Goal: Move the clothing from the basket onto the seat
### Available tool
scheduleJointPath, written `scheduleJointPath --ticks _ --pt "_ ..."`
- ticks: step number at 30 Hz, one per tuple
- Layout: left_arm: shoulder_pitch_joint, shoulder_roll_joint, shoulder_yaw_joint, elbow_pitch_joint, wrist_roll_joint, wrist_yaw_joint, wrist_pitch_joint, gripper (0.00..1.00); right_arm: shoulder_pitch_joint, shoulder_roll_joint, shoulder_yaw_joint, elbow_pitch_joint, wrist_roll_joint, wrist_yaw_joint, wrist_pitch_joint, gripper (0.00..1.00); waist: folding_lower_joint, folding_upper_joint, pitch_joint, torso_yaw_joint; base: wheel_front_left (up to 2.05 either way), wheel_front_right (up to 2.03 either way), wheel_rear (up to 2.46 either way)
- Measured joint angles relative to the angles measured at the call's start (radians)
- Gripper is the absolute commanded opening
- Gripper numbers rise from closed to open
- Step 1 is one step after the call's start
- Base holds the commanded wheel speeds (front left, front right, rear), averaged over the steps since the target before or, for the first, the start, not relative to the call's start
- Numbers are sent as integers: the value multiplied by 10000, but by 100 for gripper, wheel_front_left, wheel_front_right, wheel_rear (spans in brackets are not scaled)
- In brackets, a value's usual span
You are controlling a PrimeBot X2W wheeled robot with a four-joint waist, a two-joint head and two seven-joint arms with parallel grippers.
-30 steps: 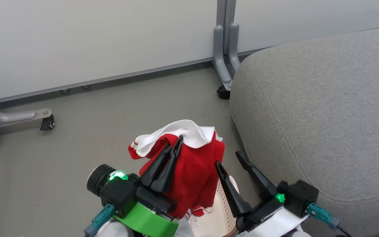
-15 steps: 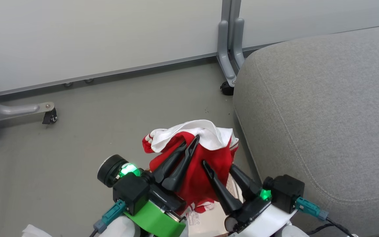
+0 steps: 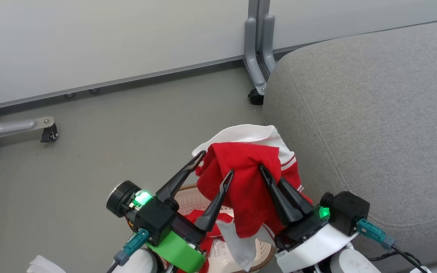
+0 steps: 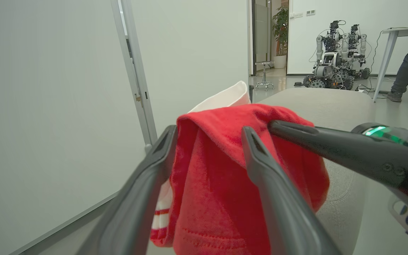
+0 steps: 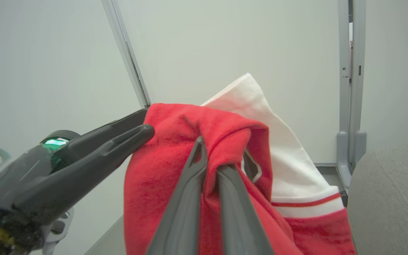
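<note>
1. Currently the garment [image 3: 249, 182] hangs in the air over the basket [image 3: 188, 195], just beside the seat [image 3: 374, 132] and not yet on it.
2. Right gripper [image 3: 271, 173]: fingers pressed together, pinching a red fold at the top of the garment.
3. Left gripper [image 3: 217, 163]: fingers spread, one on each side of the fold, gripping nothing.
4. Handling (a judgement): the fabric looks soft, light and limp. It drapes, it is likely to swing, and one pinch should carry it. Take hold of a thick gathered fold near the top, as the right gripper does, so that the lower end clears the basket rim.
5. Head view: adds the layout, with the basket below, more clothing [image 3: 203, 219] inside it and the seat alongside.
6. Right wrist view: adds the pinch close up, with red fabric squeezed between the fingers and the white panel [image 5: 282, 141] behind.
7. Left wrist view: adds the fabric lying loose between the spread fingers, and the right gripper reaching onto the fold from the side.
</note>
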Motion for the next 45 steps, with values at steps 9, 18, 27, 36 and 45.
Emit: scheduleJointPath --ticks 9,18,27,36,45 --pt "-57 17 -98 259 245 8 0 100 94 -4 -671 -61 -397 0 -2 0 0 0 68 -253 0 0 0" --pt "-57 15 -234 462 217 6 0 100 139 12 -840 -105 -614 0 -2 0 0 0 47 -410 0 0 0" --pt "-57 65 -387 610 136 -2 4 100 142 56 -1348 -479 -959 0 0 0 0 0 91 -701 0 0 0" --pt "-342 226 -533 477 146 46 174 100 -38 105 -2230 -1319 -1440 0 -2 0 0 0 456 -1627 0 0 0" --pt "-1259 360 -961 619 322 -52 384 100 -371 458 -3549 -2428 -1885 0 0 0 0 0 1558 -2544 0 0 0"
